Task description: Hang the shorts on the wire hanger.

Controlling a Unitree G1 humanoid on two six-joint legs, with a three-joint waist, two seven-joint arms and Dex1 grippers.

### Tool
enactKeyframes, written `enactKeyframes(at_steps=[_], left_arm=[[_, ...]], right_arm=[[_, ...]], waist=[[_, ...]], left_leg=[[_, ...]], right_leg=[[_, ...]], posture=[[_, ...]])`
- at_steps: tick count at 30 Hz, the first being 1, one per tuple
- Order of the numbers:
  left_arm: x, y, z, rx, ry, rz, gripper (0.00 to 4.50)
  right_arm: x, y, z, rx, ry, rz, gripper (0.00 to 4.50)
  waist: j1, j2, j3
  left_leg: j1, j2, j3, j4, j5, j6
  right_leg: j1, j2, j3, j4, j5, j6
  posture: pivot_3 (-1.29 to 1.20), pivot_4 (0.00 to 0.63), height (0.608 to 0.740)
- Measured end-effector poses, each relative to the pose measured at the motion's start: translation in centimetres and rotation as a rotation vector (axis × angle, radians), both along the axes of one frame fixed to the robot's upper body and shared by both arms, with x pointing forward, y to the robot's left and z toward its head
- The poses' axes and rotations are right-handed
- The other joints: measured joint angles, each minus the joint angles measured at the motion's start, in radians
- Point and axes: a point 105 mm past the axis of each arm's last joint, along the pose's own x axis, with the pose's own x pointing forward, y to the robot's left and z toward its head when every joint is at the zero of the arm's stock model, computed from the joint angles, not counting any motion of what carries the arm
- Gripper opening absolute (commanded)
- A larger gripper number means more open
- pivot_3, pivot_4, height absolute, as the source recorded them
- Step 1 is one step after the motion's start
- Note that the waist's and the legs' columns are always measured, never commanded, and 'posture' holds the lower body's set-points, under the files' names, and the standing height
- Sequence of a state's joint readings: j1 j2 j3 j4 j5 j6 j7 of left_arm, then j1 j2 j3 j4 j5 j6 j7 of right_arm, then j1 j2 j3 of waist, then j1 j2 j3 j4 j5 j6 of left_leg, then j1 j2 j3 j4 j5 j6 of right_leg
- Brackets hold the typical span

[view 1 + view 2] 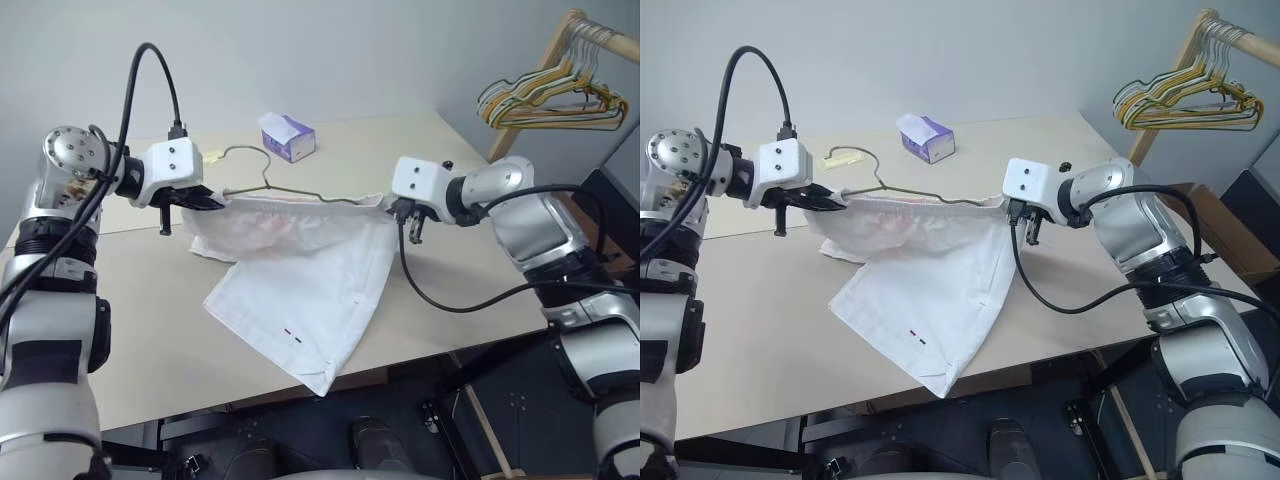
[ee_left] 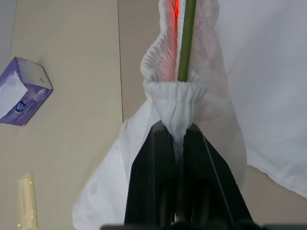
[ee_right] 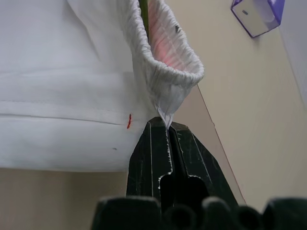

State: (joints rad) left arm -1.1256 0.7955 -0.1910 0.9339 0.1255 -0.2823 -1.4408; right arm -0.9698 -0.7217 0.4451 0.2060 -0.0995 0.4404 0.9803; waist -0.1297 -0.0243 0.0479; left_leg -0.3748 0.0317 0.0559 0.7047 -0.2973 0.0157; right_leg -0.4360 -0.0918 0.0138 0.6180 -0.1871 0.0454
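Above the table [image 1: 150, 330], both grippers pinch the shorts [image 1: 300, 270] waistband stretched sideways along the wire hanger [image 1: 270, 185].

No legible text, brand name, number or sign was found on any item in view. The purple-and-white tissue box [image 2: 24, 93] at the far side of the table [image 1: 150, 330] carries a small blue round mark on one face, possibly a logo, but its lettering cannot be made out. The shorts [image 1: 300, 290] show only small dark and red marks near the hem, which do not read as characters.
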Motion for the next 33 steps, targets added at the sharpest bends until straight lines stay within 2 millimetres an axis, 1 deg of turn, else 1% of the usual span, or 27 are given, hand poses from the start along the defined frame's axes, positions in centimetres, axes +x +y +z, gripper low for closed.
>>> enactKeyframes(at_steps=[4,8,12,14,16,18,22,27,29,31,33], left_arm=[[0.3,0.3,-0.4,0.047,0.006,0.026,0.0],[0.8,0.4,-0.1,0.062,-0.024,0.056,0.0],[1.1,-0.2,0.2,0.051,-0.042,0.049,0.0],[1.2,-0.6,0.2,0.041,-0.044,0.038,0.0],[1.2,-1.0,0.2,0.033,-0.044,0.028,0.0],[1.3,-1.3,0.3,0.027,-0.047,0.019,0.0],[1.4,-1.3,0.4,0.025,-0.059,0.025,0.0],[1.4,-1.2,0.5,0.026,-0.064,0.029,0.0],[1.4,-1.3,0.6,0.02,-0.065,0.027,0.0],[1.3,-1.4,0.8,-0.006,-0.067,0.02,0.0],[1.2,-1.5,1.0,-0.018,-0.073,0.012,0.0]], right_arm=[[0.1,0.5,0.3,0.013,-0.012,0.009,0.07],[-0.3,1.2,1.6,0.022,-0.036,0.047,0.07],[-1.5,3.5,3.7,0.027,-0.085,0.147,0.07],[-1.5,4.6,4.5,0.035,-0.113,0.175,0.07],[-1.2,5.6,5.0,0.034,-0.141,0.182,0.07],[-0.8,6.1,5.0,0.013,-0.179,0.19,0.07],[-0.2,6.5,4.4,-0.031,-0.217,0.211,0.07],[-0.8,7.3,4.6,-0.021,-0.235,0.276,0.07],[-1.0,7.4,4.3,-0.029,-0.24,0.305,0.07],[-1.1,7.5,3.6,-0.032,-0.228,0.317,0.07],[-0.9,7.3,2.6,-0.038,-0.21,0.317,0.51]], waist=[[0.0,0.0,0.0],[0.0,0.0,0.0],[-0.003,0.0,0.0],[-0.009,0.0,0.0],[-0.016,0.0,0.0],[-0.019,0.0,0.0],[-0.027,0.0,0.0],[-0.029,0.0,0.0],[-0.029,0.0,0.0],[-0.029,0.0,0.0],[-0.029,0.0,0.0]], left_leg=[[0.0,0.0,0.0,0.0,0.0,0.0],[-0.001,0.0,0.0,0.0,0.0,0.0],[-0.002,0.0,0.0,0.001,0.0,0.0],[-0.002,0.0,0.0,0.002,0.0,0.0],[-0.002,0.0,0.0,0.004,0.0,0.0],[-0.003,0.0,-0.001,0.006,0.0,0.0],[-0.003,0.0,-0.001,0.007,0.0,0.0],[-0.003,0.0,-0.001,0.007,0.0,0.0],[-0.003,0.0,-0.001,0.007,0.0,0.0],[-0.003,0.0,-0.001,0.007,0.0,0.0],[-0.003,0.0,-0.001,0.007,0.0,0.0]], right_leg=[[0.0,0.0,0.0,0.001,0.0,0.0],[-0.001,0.0,0.0,0.001,0.0,0.0],[-0.002,0.0,0.0,0.002,0.0,0.0],[-0.002,0.0,0.0,0.003,0.0,0.0],[-0.003,0.0,0.0,0.005,0.0,0.0],[-0.003,0.0,0.0,0.006,0.0,0.0],[-0.003,-0.001,0.0,0.007,0.0,0.0],[-0.003,0.0,0.0,0.008,0.0,0.0],[-0.003,-0.001,0.0,0.008,0.0,0.0],[-0.003,0.0,0.0,0.008,0.0,0.0],[-0.003,-0.001,0.0,0.008,0.0,0.0]], posture=[[-0.09,0.0,0.74],[-0.1,0.0,0.74],[-0.11,0.0,0.74],[-0.12,0.0,0.74],[-0.12,0.0,0.74],[-0.11,0.0,0.74],[-0.1,0.0,0.74],[-0.1,0.0,0.74],[-0.1,0.0,0.74],[-0.1,0.0,0.74],[-0.1,0.0,0.74]])
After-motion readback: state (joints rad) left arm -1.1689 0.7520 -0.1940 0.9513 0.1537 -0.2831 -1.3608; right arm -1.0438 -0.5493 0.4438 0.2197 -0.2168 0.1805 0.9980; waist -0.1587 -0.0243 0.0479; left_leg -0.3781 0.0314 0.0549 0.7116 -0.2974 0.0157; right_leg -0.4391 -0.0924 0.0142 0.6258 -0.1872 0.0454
